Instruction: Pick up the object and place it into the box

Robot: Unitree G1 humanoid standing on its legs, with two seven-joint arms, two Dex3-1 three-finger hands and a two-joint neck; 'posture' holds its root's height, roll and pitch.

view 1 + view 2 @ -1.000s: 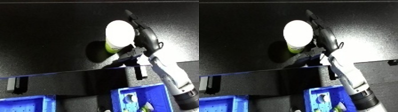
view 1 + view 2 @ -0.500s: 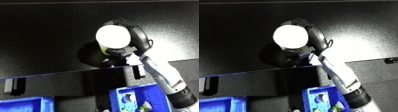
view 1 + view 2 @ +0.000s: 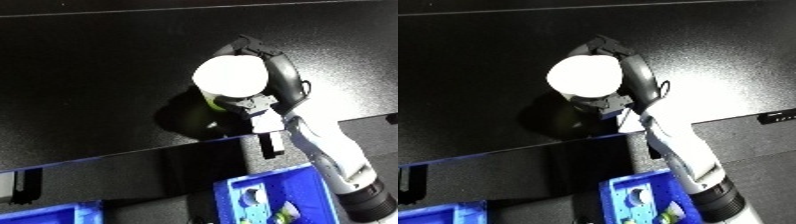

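Since a second ago the right hand [image 3: 280, 82] has closed round the white-capped bottle [image 3: 229, 77], fingers curled about its far side for lifting; the blue bin [image 3: 266, 192] waits at six o'clock below the near edge of the dark surface [image 3: 89, 75].

You see a dim scene: strong overhead light blows the object's white cap [image 3: 230, 76] out to glare, a soft dark shadow pools left of it, and the counter [image 3: 80, 75] around stays nearly black.
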